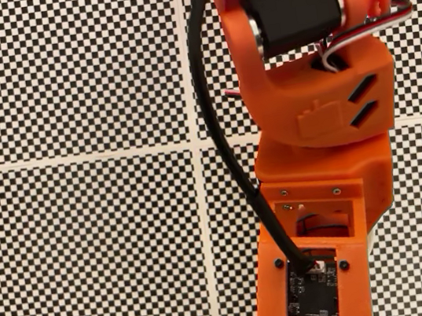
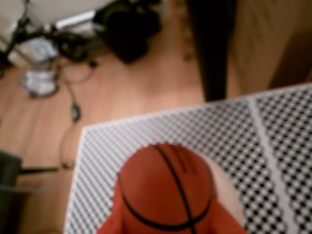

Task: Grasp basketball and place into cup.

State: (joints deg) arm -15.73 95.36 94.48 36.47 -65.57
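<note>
The basketball [image 2: 165, 187] is an orange-red ball with thin black seams, low in the middle of the wrist view. My gripper [image 2: 168, 225] is shut on it, and orange fingers [image 2: 111, 223] press against its lower left and lower right sides. The ball hangs above the checkered table [image 2: 273, 146]. A blurred cream-white shape, the cup [image 2: 226, 187], peeks out behind the ball's right side and is mostly hidden by it. In the fixed view the orange arm [image 1: 315, 110] rises over the checkered surface.
The arm's gripper end with its black circuit board [image 1: 315, 293] and a black cable [image 1: 225, 148] are at the lower middle-right of the fixed view. Beyond the table's far edge in the wrist view lie a wooden floor [image 2: 141, 92], cables, dark gear [image 2: 129, 27] and a dark post [image 2: 212, 48].
</note>
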